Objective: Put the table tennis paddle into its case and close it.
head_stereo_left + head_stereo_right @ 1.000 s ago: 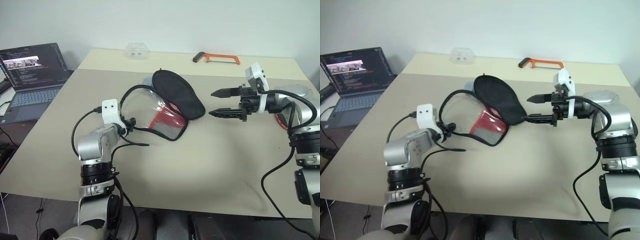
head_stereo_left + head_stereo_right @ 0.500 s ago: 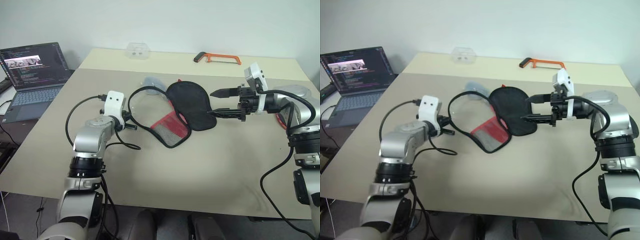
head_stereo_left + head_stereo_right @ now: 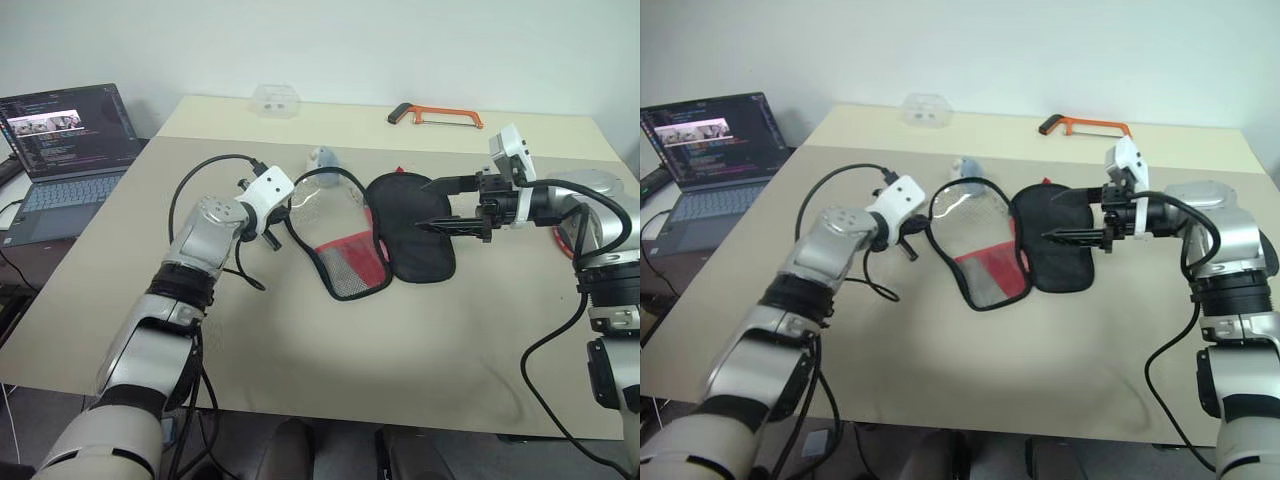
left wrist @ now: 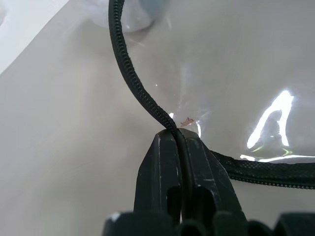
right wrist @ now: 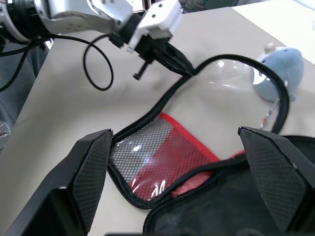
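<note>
case (image 3: 385, 240) is matt black cloth with a glossy clear plastic window, red mesh bit and a ribbed zip edge; table (image 3: 420, 340) looks smooth, matt beige.

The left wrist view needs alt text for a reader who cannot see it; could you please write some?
The left claw is shut on the black zip edge of the case, pinching it between its two black fingers. Behind lies the case's clear, glossy panel on the beige table.
</note>
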